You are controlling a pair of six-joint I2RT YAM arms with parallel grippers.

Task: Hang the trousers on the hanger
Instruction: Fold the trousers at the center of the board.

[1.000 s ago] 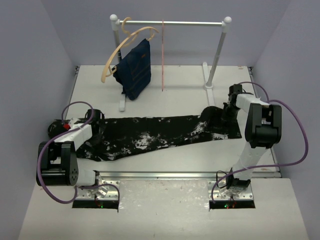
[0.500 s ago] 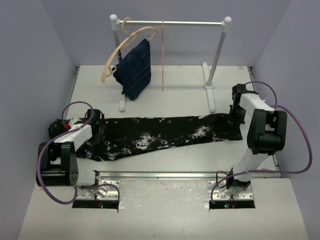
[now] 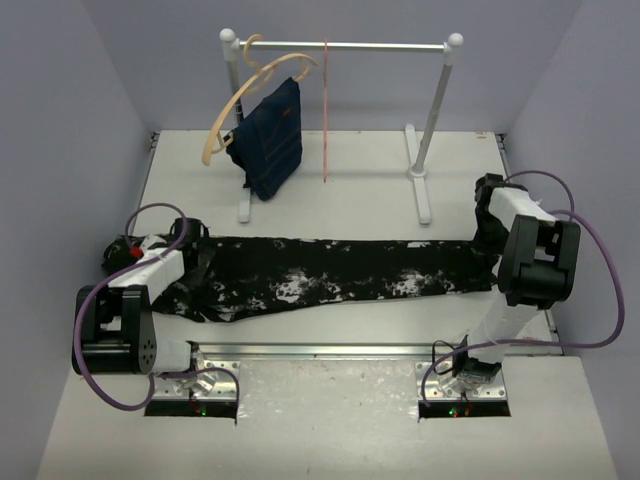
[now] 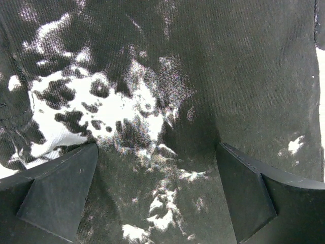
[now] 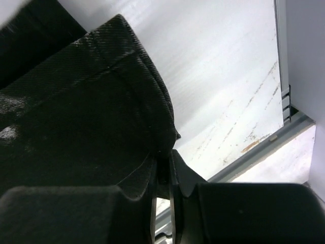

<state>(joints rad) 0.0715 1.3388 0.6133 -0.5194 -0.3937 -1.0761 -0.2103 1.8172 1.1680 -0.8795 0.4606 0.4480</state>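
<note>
Your trousers (image 3: pixel 330 272) are lying stretched lengthwise across the bench (image 3: pixel 350 190), speckled side up, reaching from one arm to the other. They are lying well apart from the pink wire hanger (image 3: pixel 326 110), which is hanging from the rack rail (image 3: pixel 380 46) at the far side. Your left jaws are standing spread wide over the left end, fingers (image 4: pixel 56 188) either side of a white splotch; whether they are touching the cloth, you cannot tell. Your right jaws are pressing almost together, pinching the trousers' hem at the right end. A tan wooden hanger (image 3: pixel 225 115) carrying a navy garment (image 3: pixel 270 140) is hanging left of the pink one.
</note>
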